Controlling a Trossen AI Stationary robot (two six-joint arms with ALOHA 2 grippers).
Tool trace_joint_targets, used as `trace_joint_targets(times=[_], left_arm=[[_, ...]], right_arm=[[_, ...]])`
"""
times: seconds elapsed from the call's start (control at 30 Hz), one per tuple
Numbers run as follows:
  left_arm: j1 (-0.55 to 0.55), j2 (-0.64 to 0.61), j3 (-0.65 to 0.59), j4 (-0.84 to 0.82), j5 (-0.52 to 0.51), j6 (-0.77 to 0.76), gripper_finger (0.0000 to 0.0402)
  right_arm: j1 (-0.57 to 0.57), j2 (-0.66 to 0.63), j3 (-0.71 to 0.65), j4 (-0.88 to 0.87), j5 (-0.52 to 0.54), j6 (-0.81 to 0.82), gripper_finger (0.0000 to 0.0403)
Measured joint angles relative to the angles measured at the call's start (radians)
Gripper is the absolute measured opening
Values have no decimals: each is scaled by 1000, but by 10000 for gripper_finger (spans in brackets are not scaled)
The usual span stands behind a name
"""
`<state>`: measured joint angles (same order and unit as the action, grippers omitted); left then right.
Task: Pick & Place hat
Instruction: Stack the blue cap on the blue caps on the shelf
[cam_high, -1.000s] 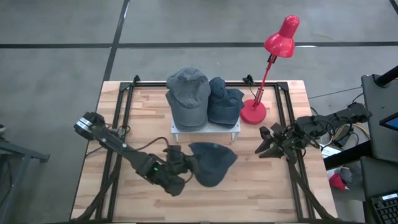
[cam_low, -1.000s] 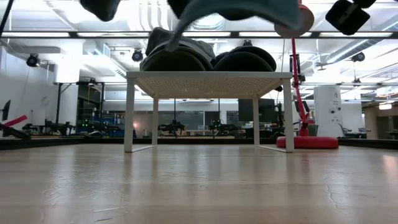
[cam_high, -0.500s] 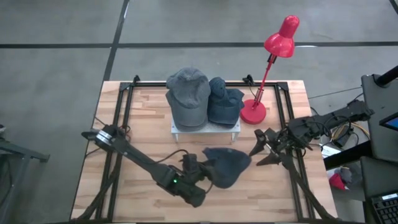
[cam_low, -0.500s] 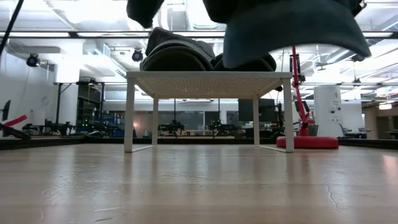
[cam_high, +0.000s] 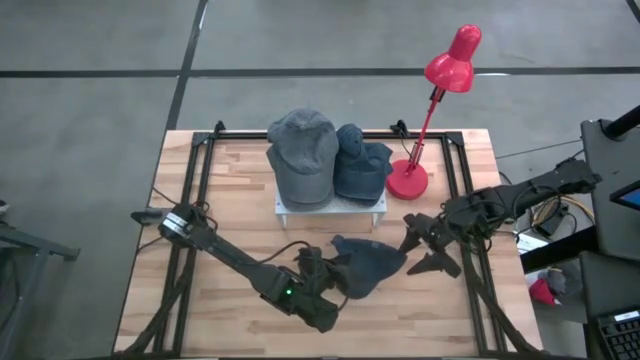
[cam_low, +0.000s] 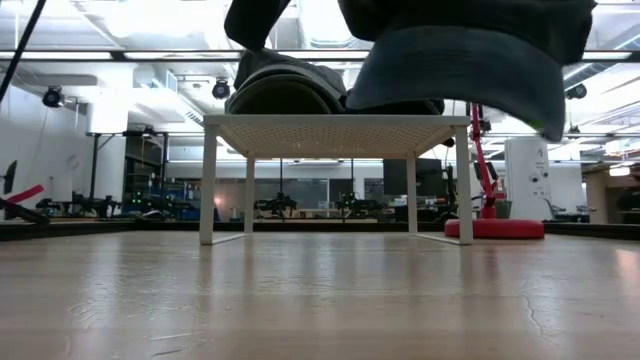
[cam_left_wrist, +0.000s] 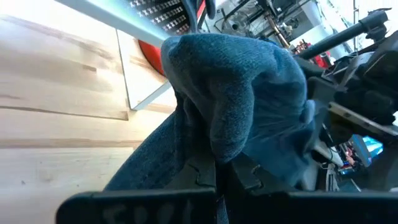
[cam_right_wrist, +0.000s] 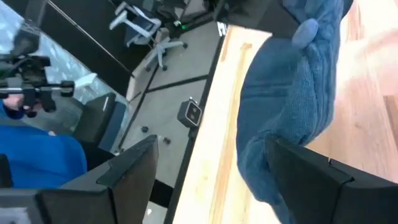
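Your left gripper (cam_high: 332, 287) stays clamped on the blue hat (cam_high: 368, 264), carried off the table — your right gripper (cam_high: 425, 250) has spread wide, now just beside its brim, ready for handover.

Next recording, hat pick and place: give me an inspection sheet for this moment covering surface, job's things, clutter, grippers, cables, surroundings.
Surface: light wooden slatted table top, black frame rails along its sides.
Job's things: dark blue fabric cap held above the table in front of the small white perforated stand; grey cap and second dark blue cap sit on the stand.
Clutter: red desk lamp beside the stand, on the right arm's side.
Grippers: left gripper shut on the dark blue fabric cap; right gripper open, close by the cap's far edge.
Cables: bundle at the right arm's base.
Surroundings: grey floor; office chair and a blue sleeve in the right wrist view.
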<state>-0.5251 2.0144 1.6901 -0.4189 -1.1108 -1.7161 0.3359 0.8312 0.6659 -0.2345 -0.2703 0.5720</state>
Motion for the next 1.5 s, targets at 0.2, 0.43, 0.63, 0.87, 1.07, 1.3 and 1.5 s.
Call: trace_joint_targets(times=[0.2,0.43,0.63,0.87,1.07,1.3,1.5], left_arm=[[-5,-1,0,-1,0,6,1],[-13,-8,0,-86,25,-32,1],[-41,-56,0,-177,14,-74,1],[-61,-104,0,-205,-25,-74,1],[-61,-107,-1,-194,-35,-56,1],[-61,-107,-2,-198,-34,-46,0],[-61,-107,-3,-210,-20,-46,0]], right_arm=[[0,51,3,-33,0,0,302],[0,59,26,-120,0,-4,301],[0,50,32,-143,0,-7,297],[0,48,32,-174,9,-8,304],[0,49,32,-123,11,-40,301],[0,49,32,-66,54,-68,298],[-1,49,32,-66,95,-79,304]])
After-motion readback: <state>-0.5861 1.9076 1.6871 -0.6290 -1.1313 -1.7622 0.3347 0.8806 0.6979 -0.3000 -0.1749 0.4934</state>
